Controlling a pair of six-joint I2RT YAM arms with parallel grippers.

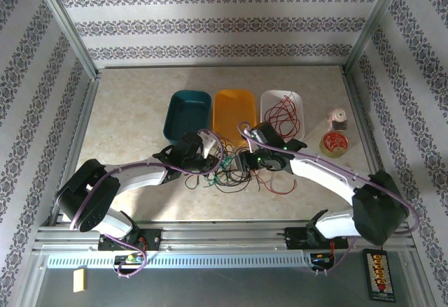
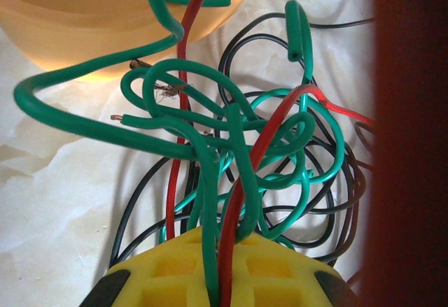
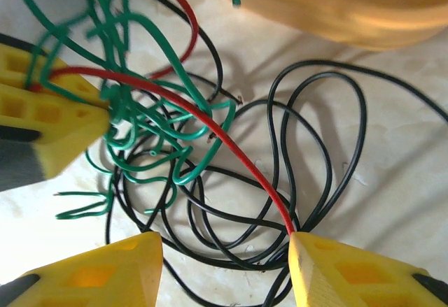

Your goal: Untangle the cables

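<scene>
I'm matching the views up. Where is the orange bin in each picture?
Top external: orange bin mid-table, just beyond the cables.
Left wrist: upper left, behind green loops.
Right wrist: upper right corner.
Shared landmark: the tangled cables in front of it.

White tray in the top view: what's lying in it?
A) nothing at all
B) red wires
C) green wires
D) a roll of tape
B: from above, thin red wires loop loosely inside the white tray.
</scene>
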